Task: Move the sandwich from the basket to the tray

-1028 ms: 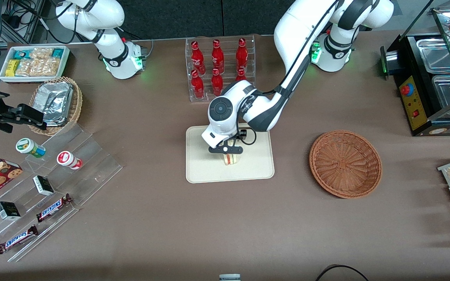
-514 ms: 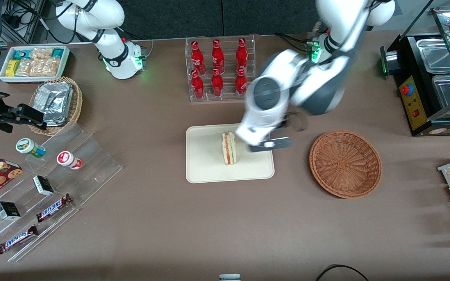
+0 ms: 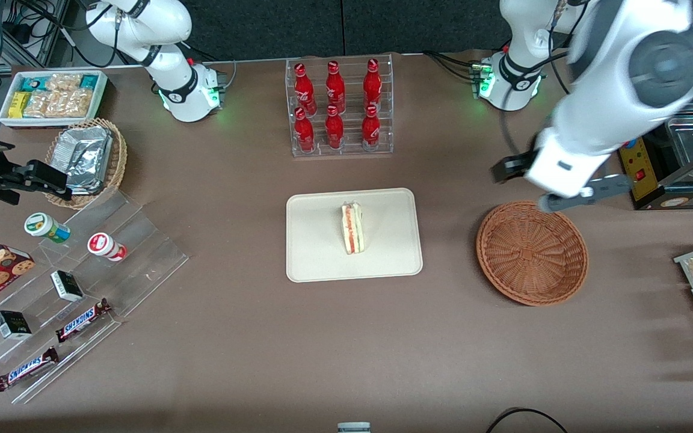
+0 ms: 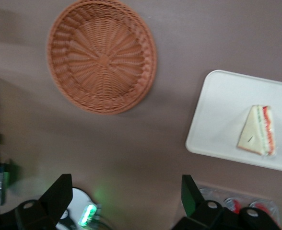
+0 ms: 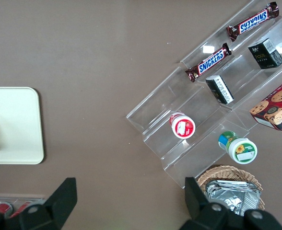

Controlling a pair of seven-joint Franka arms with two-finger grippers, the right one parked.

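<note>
The sandwich [image 3: 352, 227] lies on the cream tray [image 3: 316, 258] at mid-table, a pale wedge with red and green layers. It also shows in the left wrist view [image 4: 258, 130] on the tray [image 4: 217, 110]. The reddish-brown basket [image 3: 531, 252] stands empty beside the tray, toward the working arm's end, and shows in the left wrist view too [image 4: 101, 55]. My left gripper [image 3: 586, 193] hangs high above the basket's farther rim, well away from the sandwich. Its jaws [image 4: 125, 184] stand wide open with nothing between them. The right wrist view shows the tray's edge [image 5: 16, 124].
A clear rack of red bottles [image 3: 339, 105] stands farther from the camera than the tray. A black food warmer [image 3: 665, 138] sits at the working arm's end. Acrylic steps with snacks [image 3: 70, 282], a tan basket of foil packets [image 3: 88, 157] and a white snack bin [image 3: 52, 96] lie toward the parked arm's end.
My left gripper let go of the sandwich on the tray, rose, and swung toward the working arm's end to above the basket's rim. The sandwich stays on the tray.
</note>
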